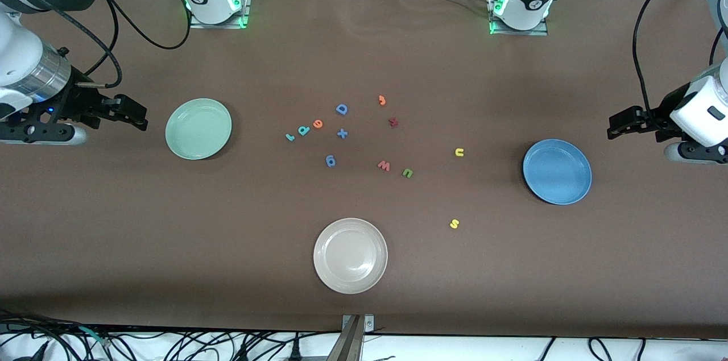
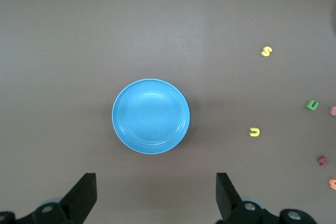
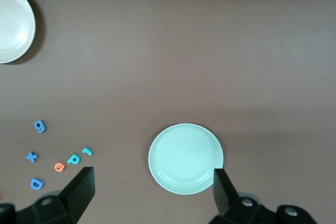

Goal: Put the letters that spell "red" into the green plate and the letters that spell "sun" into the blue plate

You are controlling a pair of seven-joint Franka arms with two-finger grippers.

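— Brown table [image 1: 364,54], all letters loose around the cream plate [image 1: 350,256]?

— Yes. I keep the left gripper [image 1: 617,125] and right gripper [image 1: 136,116] wide open, empty, hanging over the table ends just outside the blue plate [image 1: 557,171] and green plate [image 1: 198,128]. The teal r [image 1: 290,137], teal d [image 1: 303,130] and orange e [image 1: 318,124] lie farther from the camera than the cream plate, toward the green one; the yellow s [image 1: 454,224], yellow u [image 1: 459,152] and green n [image 1: 407,173] lie toward the blue.

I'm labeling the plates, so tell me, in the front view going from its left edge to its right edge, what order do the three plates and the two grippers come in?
right gripper → green plate → cream-white plate → blue plate → left gripper
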